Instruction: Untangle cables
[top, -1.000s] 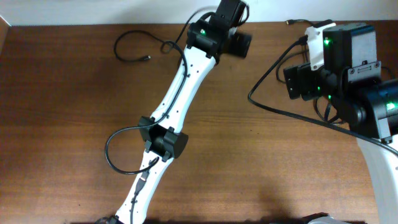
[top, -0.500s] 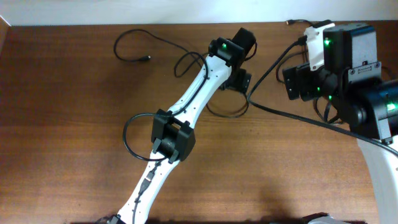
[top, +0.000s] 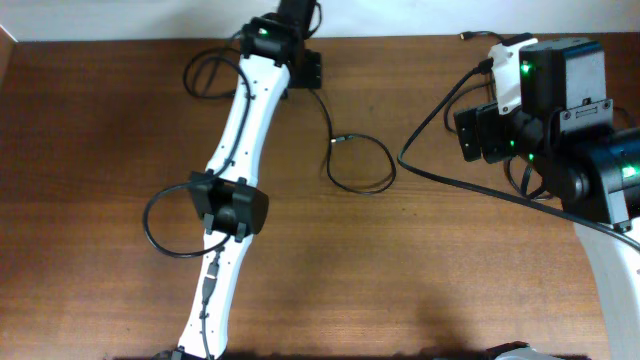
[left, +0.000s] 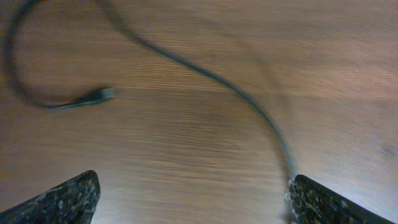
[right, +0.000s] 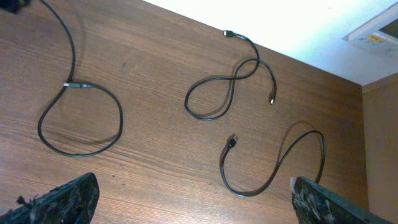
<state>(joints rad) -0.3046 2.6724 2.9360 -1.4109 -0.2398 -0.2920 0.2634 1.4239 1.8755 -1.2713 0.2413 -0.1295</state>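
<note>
Three thin black cables lie apart in the right wrist view. A loop with a plug is on the left, a figure-eight sits near the far edge, and a curved one is on the right. Overhead, the loop's plug is mid-table and another stretch curls at the far left. My left gripper hovers open at the far edge. In its blurred view a strand runs to the right fingertip, touching or not I cannot tell. My right gripper is open above the table.
The white wall borders the table's far edge. A wooden side panel closes the right side. Thick black arm cables sweep across the table beside the right arm. The left arm crosses the table from the near edge to the far edge.
My left arm swung right and then back left to the far edge. A cable loop now lies mid-table where none showed a second ago. The right arm stayed still.
</note>
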